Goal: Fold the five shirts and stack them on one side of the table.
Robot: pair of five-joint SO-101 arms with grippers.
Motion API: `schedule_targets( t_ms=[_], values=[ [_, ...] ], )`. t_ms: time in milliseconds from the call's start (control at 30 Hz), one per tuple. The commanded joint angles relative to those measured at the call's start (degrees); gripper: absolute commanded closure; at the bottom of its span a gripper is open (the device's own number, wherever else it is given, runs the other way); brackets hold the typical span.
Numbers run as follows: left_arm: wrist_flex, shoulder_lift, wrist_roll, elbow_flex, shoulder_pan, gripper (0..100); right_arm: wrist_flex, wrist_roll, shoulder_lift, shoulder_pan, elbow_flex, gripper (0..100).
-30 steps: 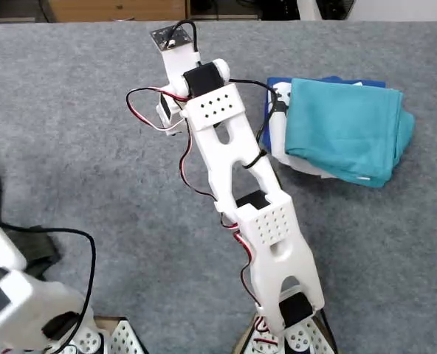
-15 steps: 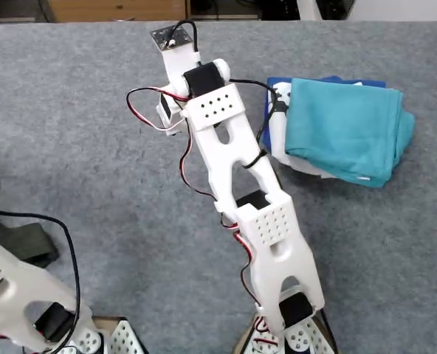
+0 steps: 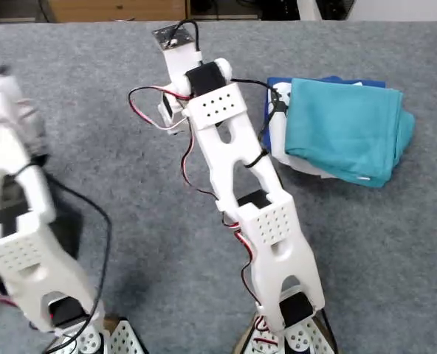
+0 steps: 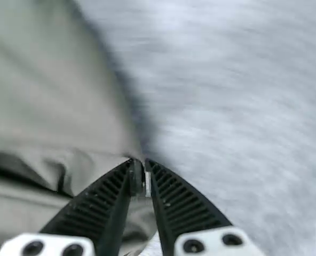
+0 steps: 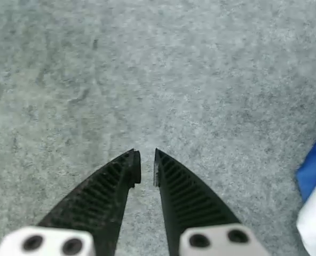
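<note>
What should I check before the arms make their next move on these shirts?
1. Left gripper shut on the olive shirt: ok.
2. Olive shirt already folded: cannot tell.
3. Right gripper empty, jaws narrowly apart over bare table: ok.
4. The stack sits neat near one side, teal shirt on top: ok.
5. All five shirts on the stack: not ok, the olive one is apart from it.

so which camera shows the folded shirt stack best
The high view: the whole stack, teal shirt on top. The right wrist view catches just its blue and white corner; the left wrist view faces an olive shirt.
</note>
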Motion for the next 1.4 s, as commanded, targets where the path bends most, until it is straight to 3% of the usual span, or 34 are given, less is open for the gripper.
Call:
schedule_targets(
  t_ms=[0,300,500,667,833,900,1033,1167,1233,1367],
  values=[
    [1.67,-5.41,0.09,-2.81,12.4,98,1.32,0.62,-0.92,4.26,-1.8,93.6],
    [1.23,-12.35,0.44,-3.52,32.62,98,1.58,6.33,-4.18,15.43,-3.12,93.6],
    [-1.76,-12.62,8.97,-14.59,38.95,98,1.49,9.14,-6.73,19.74,-3.03,93.6],
    [-4.75,-12.53,15.3,-17.49,39.12,96,1.49,9.14,-6.81,20.88,-2.95,93.6],
    [-4.75,-12.53,22.07,-12.31,31.12,73,1.67,11.96,-6.81,19.91,-2.86,93.5],
    [-4.66,-12.79,22.77,-10.46,27.16,72,1.67,13.45,-6.99,19.65,-2.77,93.5],
    [2.2,-13.14,12.22,-9.41,23.56,75,1.76,18.99,-7.16,19.65,-2.68,93.5],
    [4.04,-14.64,-0.26,-5.27,23.03,87,1.76,24.88,-8.57,18.42,3.74,93.6],
    [4.04,-18.33,-3.78,1.32,23.03,91,1.76,28.22,-11.38,16.48,11.3,93.6],
    [3.69,-28.0,-8.53,20.92,24.26,90,1.32,33.23,-18.24,10.15,27.21,93.6]
  ],
)
